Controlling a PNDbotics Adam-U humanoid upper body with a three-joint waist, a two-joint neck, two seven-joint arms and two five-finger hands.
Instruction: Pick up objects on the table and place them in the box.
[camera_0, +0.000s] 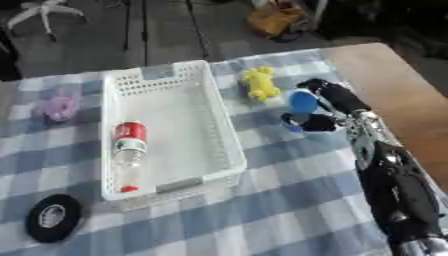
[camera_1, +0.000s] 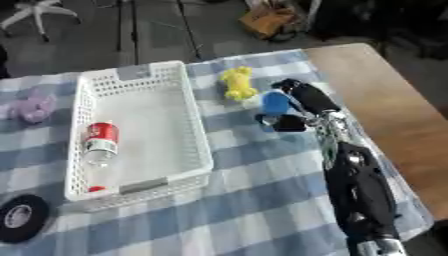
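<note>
Your bench (camera_0: 394, 85) is wooden, bare along its right side, and the rest is covered by a blue-and-white checked cloth (camera_0: 289, 200). On that cloth you have a white slotted box (camera_0: 223, 150) near the middle. To its left lies a small purple soft thing (camera_0: 58, 107), and by the near left corner a black roll of tape (camera_0: 52, 217) lies flat. Just right of the box's far end lies a yellow toy (camera_0: 259, 83).
</note>
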